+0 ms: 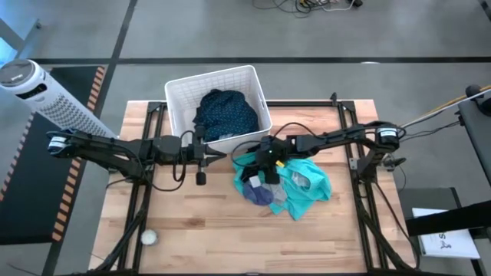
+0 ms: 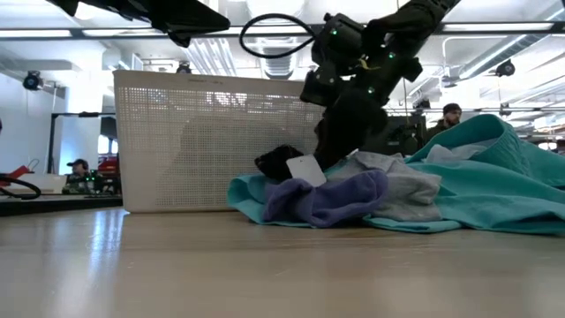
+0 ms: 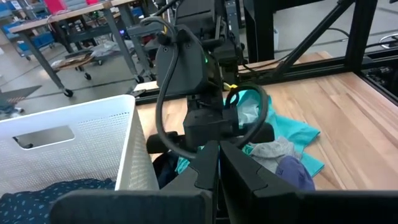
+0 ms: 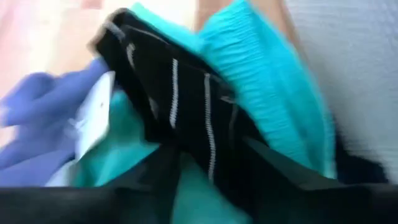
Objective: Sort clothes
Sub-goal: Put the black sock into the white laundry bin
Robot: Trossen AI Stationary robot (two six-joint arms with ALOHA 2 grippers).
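1 view, right wrist: black striped garment [image 4: 180,118] at right tool [image 4: 205,168]

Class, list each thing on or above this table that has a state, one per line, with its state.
Basket: upright, holding clothing.
Navy dotted garment: inside the basket.
Teal garment: crumpled on the table beside the basket.
Black striped garment: being grasped at the pile.
Purple garment: lying on the pile.
Right end effector: closing on the black striped garment.
Left end effector: shut, empty.

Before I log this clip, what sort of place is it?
Probably a robotics lab or workshop in an open industrial space. Two arms are mounted at a wooden table on a concrete floor, other workbenches stand behind, and people sit at stations under ceiling ducting.
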